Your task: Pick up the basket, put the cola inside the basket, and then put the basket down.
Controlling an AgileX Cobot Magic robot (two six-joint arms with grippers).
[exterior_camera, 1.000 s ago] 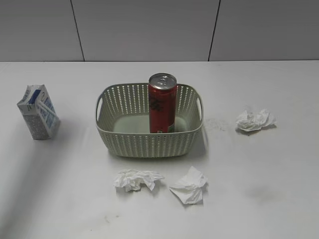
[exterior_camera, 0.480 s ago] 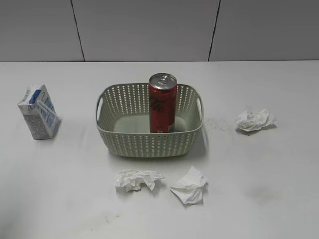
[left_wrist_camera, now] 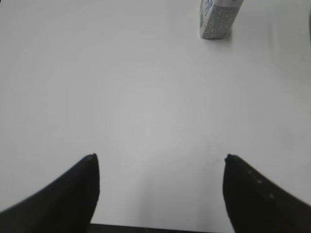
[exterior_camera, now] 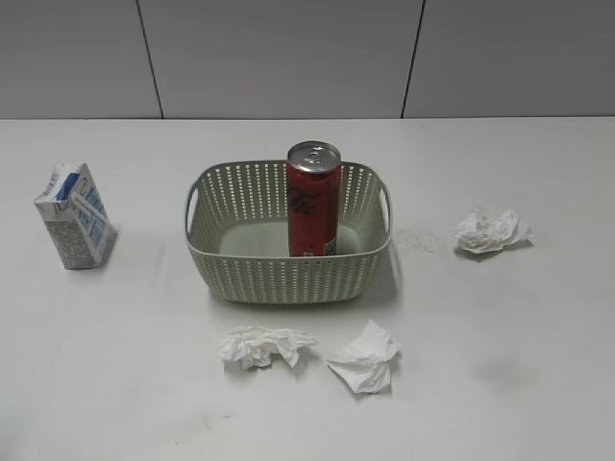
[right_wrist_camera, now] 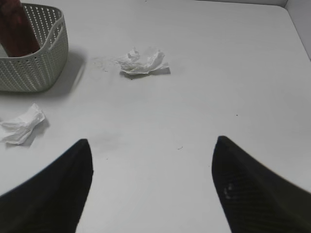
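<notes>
A: Where are the things of the task at this moment?

B: The basket (exterior_camera: pixel 288 252) stands on the white table (exterior_camera: pixel 519 384), about in the middle. The cola (exterior_camera: pixel 313 199) stands upright inside it, toward the right half, with its silver top above the rim.

A: And the two grippers?

B: The exterior view shows neither arm. The left gripper (left_wrist_camera: pixel 160 162) has its fingers spread wide over bare table and holds nothing; the milk carton (left_wrist_camera: pixel 218 18) is far ahead of it. The right gripper (right_wrist_camera: pixel 151 148) is also spread wide and empty, with the basket far to its left and a crumpled tissue (right_wrist_camera: pixel 143 62) ahead.

A: So which step is in hand?

B: I judge that all three steps are done. The next move calls for nothing more than keeping the arms away
</notes>
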